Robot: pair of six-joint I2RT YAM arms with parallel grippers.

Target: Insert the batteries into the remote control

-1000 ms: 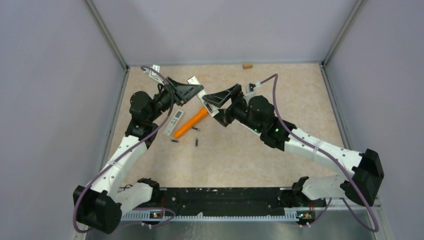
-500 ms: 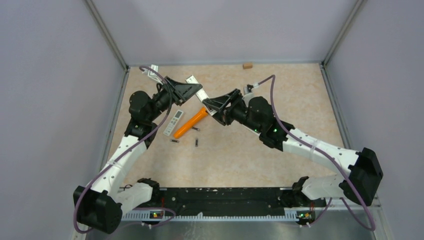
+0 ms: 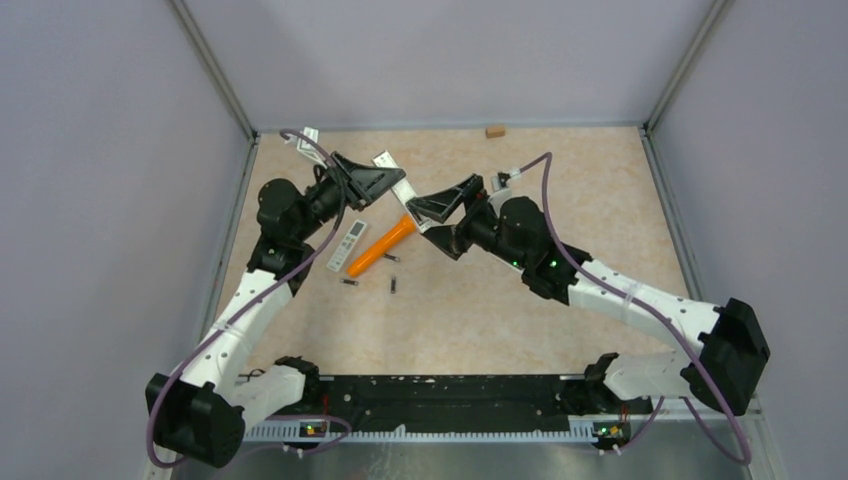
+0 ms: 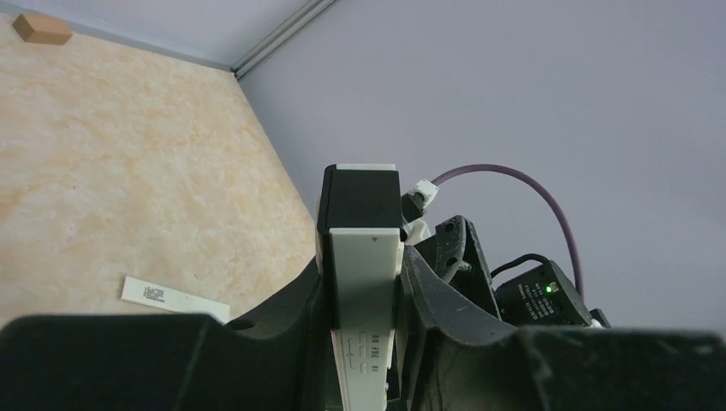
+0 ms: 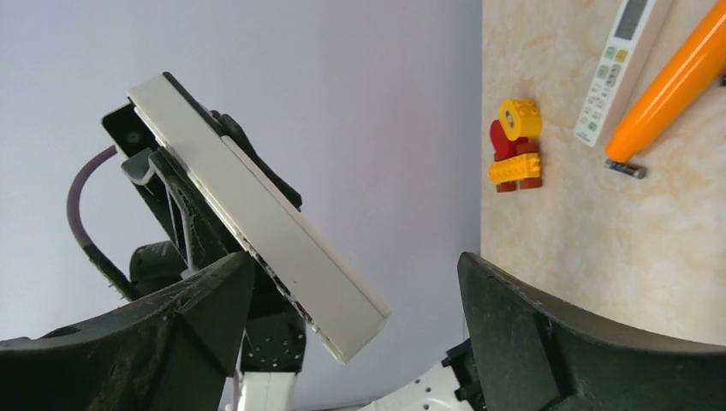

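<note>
Above the far left part of the table, the left gripper clamps a white remote control between its fingers and holds it clear of the surface. The remote's dark end points toward the left wrist camera. The right gripper faces it from the right with its jaws spread wide. In the right wrist view the end of the remote reaches into the gap between the two fingers without being pinched by them.

The batteries lie loose on the table below and to the near side of the two grippers, and three can be made out. One sits just beside an orange tube and the other two lie a little nearer the arm bases, apart from each other. Neither gripper touches any of them.

A second remote lies flat just left of the orange tube, buttons up. A small stack of red and yellow toy bricks stands near it. A white paper strip rests on the table, and a small brown block sits against the far wall.
</note>
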